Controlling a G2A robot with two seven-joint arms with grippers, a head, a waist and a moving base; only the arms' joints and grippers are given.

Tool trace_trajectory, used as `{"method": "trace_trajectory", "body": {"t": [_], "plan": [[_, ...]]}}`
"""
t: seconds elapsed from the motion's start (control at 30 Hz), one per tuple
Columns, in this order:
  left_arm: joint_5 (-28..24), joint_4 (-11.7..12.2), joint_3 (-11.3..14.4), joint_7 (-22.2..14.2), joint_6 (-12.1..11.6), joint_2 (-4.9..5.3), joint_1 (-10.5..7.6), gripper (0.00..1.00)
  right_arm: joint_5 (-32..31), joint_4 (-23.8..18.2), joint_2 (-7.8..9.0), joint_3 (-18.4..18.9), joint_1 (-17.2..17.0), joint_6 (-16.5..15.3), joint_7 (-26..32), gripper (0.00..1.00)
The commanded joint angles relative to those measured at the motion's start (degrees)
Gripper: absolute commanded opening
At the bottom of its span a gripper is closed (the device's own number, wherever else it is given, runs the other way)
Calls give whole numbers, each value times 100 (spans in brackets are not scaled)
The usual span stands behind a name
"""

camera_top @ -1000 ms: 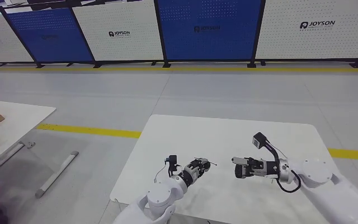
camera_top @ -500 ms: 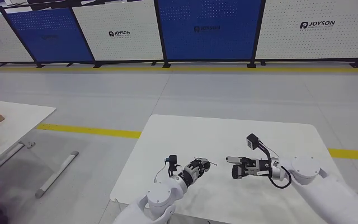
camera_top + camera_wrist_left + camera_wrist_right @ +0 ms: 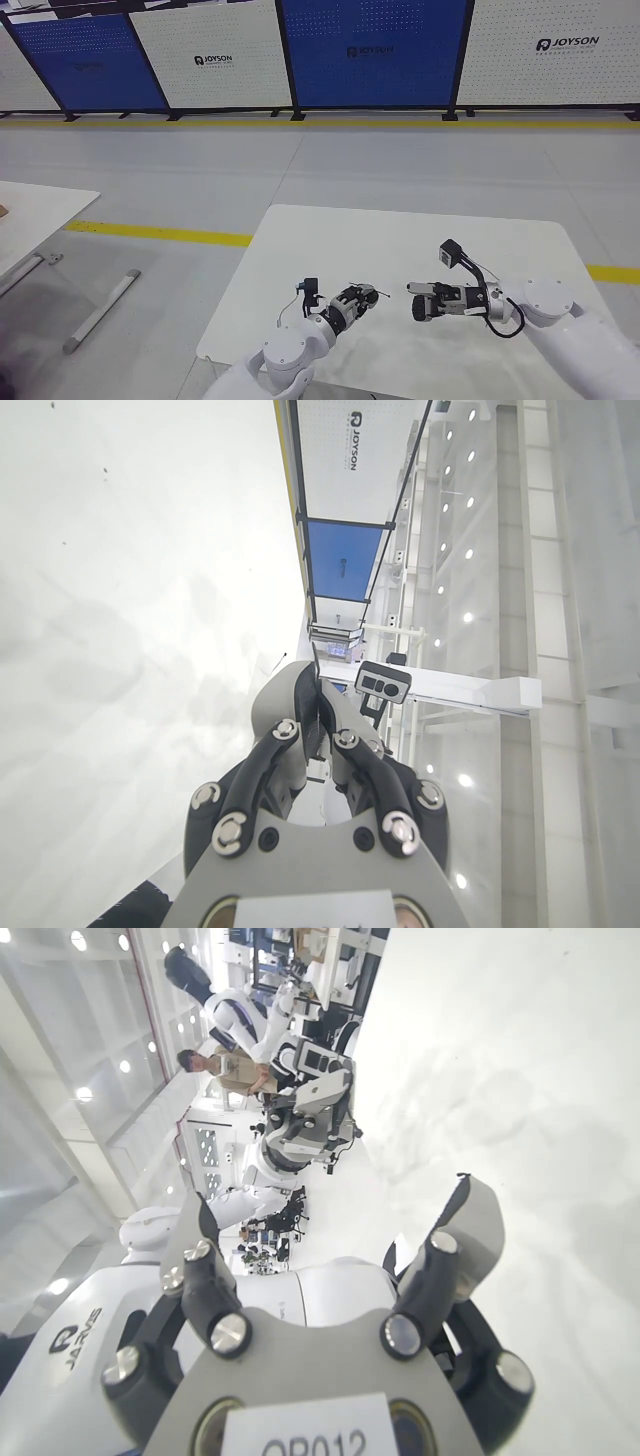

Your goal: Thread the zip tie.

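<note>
The right gripper hangs with its jaws spread wide. The white table stretches beneath and beyond it. We see two grey fingers lined with dark pads on their inner faces. Black linkage bars join them to a grey plate, which carries a white label. Beyond the right gripper, well apart from it and turned toward it, we make out the left gripper, with a small camera mounted above its wrist.
</note>
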Motion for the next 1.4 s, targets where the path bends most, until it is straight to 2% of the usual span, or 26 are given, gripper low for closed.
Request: {"method": "trace_trajectory", "body": {"t": [0.0,0.17,0.27,0.57,0.7,0.87,1.17,1.27,1.37], "plan": [[16,-39,16,-2,13,-4,16,0,-81,188,-121,-90,95,-95,8,100],[-95,-53,80,-147,108,-25,-14,0,-101,691,-479,-333,352,-41,80,100],[-117,-23,124,20,110,-55,-58,0,-101,691,-479,-333,352,-41,80,100],[-117,-23,124,20,110,-55,-58,0,-101,691,-479,-333,352,-41,80,100],[-130,10,151,11,95,-69,-79,0,-340,495,-471,-289,228,30,-138,100],[-150,14,242,181,115,-115,-143,0,-445,545,-571,-242,282,153,-194,100],[-159,11,251,240,114,-124,-148,0,-446,569,-596,-231,292,143,-224,100],[-121,40,267,293,41,-136,-151,0,-476,471,-591,-175,192,128,-342,100],[-157,60,266,328,-17,-154,-166,0,-300,478,-556,24,73,-65,-243,100]]}}
